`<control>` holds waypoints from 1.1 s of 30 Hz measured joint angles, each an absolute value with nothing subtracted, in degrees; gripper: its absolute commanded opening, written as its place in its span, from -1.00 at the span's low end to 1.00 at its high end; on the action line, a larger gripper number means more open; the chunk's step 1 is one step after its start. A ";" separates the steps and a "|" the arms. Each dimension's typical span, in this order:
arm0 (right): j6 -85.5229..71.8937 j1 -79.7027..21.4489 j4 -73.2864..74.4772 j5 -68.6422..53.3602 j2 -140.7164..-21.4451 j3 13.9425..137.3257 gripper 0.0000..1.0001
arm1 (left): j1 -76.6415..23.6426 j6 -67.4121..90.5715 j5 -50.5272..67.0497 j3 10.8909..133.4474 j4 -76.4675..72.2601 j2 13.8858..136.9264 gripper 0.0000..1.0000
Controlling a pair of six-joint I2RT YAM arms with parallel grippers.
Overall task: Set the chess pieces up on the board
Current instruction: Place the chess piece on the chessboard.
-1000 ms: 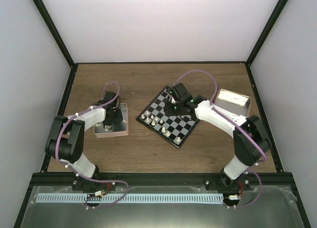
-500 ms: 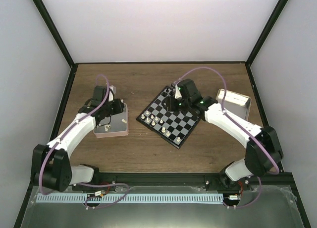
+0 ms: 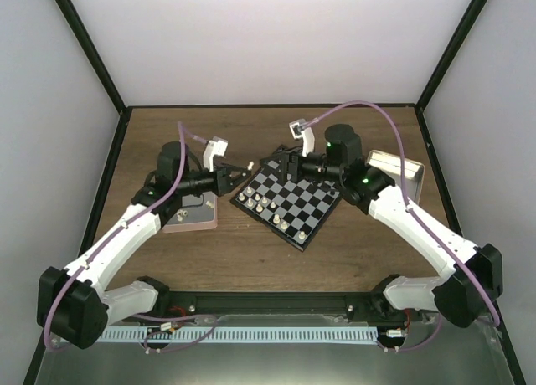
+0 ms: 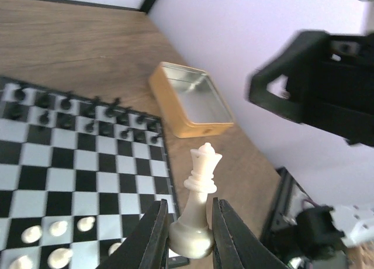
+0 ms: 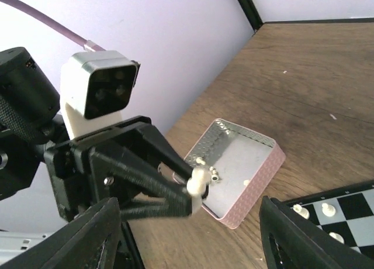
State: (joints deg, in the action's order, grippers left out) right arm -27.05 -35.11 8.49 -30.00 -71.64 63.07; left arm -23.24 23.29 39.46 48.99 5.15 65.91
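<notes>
Jaws of your left gripper (image 4: 190, 241) clenched a cream-white queen (image 4: 200, 206) by its base, raised beside the board's (image 3: 310, 206) far-left edge. Your right gripper (image 3: 287, 164) hung wide open above the board's far corner.

left hand (image 4: 189, 234) pinches a white queen (image 4: 196, 207) above the board (image 4: 76, 169).

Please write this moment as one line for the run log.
left fingers: gripping white queen | right fingers: open, facing it | board: partly set

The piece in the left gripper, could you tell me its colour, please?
Cream-white; the piece shows clearest in the left wrist view.
</notes>
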 measured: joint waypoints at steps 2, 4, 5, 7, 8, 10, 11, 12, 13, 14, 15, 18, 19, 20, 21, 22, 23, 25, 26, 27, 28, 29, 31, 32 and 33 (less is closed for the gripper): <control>-27.05 -35.11 8.75 -31.59 -72.38 64.29 0.33 | -24.18 22.76 41.82 48.99 4.25 65.34 -0.74; -27.07 -35.11 9.19 -33.21 -73.56 66.04 0.31 | -24.99 22.17 43.81 48.99 3.31 64.77 -0.74; -27.07 -35.11 9.37 -34.00 -74.02 66.52 0.28 | -25.39 21.98 44.82 48.99 2.92 64.45 -0.74; -27.14 -35.11 9.93 -36.03 -74.96 67.26 0.22 | -25.80 21.63 46.13 48.99 2.37 64.01 -0.74; -27.14 -35.11 10.33 -36.95 -75.50 67.57 0.17 | -25.98 21.39 46.85 48.99 2.20 63.83 -0.74; -27.11 -35.11 11.16 -38.46 -76.79 68.07 0.03 | -26.28 20.88 47.83 48.99 2.07 63.75 -0.74; -27.18 -35.11 11.64 -39.16 -77.49 68.34 -0.03 | -26.37 20.62 48.14 48.99 2.15 63.75 -0.74; -27.40 -35.11 12.21 -39.90 -78.32 68.53 -0.10 | -26.44 20.27 48.34 48.99 2.28 63.77 -0.74; -27.14 -35.11 12.45 -40.32 -78.76 68.55 -0.18 | -26.50 19.81 48.36 49.01 2.52 63.77 -0.74; -27.57 -35.11 12.80 -41.17 -79.15 68.55 -0.25 | -26.52 19.38 48.25 49.01 3.11 63.77 -0.74; -27.42 -35.11 13.02 -41.54 -79.24 68.55 -0.31 | -26.52 19.07 48.25 49.01 3.57 63.81 -0.74; -27.64 -35.16 13.82 -43.07 -79.24 68.64 -0.46 | -26.63 17.76 48.21 49.08 4.82 63.83 -0.74; -27.55 -35.16 13.98 -43.44 -79.24 68.64 -0.49 | -26.63 17.47 48.16 49.08 5.10 63.83 -0.74; -27.66 -35.16 14.22 -43.90 -79.24 68.64 -0.49 | -26.63 17.23 48.12 49.08 5.34 63.83 -0.74; -27.68 -35.16 14.37 -44.27 -79.24 68.64 -0.48 | -26.63 16.88 48.05 49.08 5.61 63.83 -0.74; -27.73 -35.14 14.70 -44.73 -79.24 68.64 -0.46 | -26.63 16.67 47.99 49.08 5.72 63.83 -0.74; -27.75 -35.14 14.96 -45.06 -79.24 68.64 -0.43 | -26.63 16.43 47.92 49.08 5.74 63.83 -0.74; -27.75 -35.11 15.09 -45.60 -79.29 68.64 -0.40 | -26.63 16.19 47.70 49.10 5.80 63.83 -0.74; -27.81 -35.11 15.09 -45.91 -79.29 68.64 -0.40 | -26.63 16.10 47.62 49.12 5.87 63.83 -0.74; -27.86 -35.11 15.09 -46.28 -79.29 68.64 -0.47 | -26.63 16.01 47.55 49.19 5.96 63.83 -0.74; -27.90 -35.11 15.09 -46.61 -79.29 68.64 -0.58 | -26.63 15.94 47.42 49.23 6.07 63.83 -0.73; -27.88 -35.11 15.09 -46.92 -79.29 68.64 -0.65 | -26.63 15.84 47.35 49.32 6.15 63.83 -0.73; -27.94 -35.11 15.03 -47.51 -79.31 68.62 -0.83 | -26.63 15.73 47.20 49.45 6.24 63.83 -0.70; -28.12 -35.11 15.00 -47.46 -79.33 68.60 -0.87 | -26.63 15.64 47.29 49.50 6.28 63.83 -0.66; -27.94 -35.09 15.05 -47.57 -79.35 68.58 -0.89 | -26.63 15.62 47.20 49.52 6.35 63.83 -0.60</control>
State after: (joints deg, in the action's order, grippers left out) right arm -27.94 -35.09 15.05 -47.57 -79.35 68.58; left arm -26.63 15.62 47.20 49.52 6.35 63.83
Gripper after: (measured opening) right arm 0.110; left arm 0.188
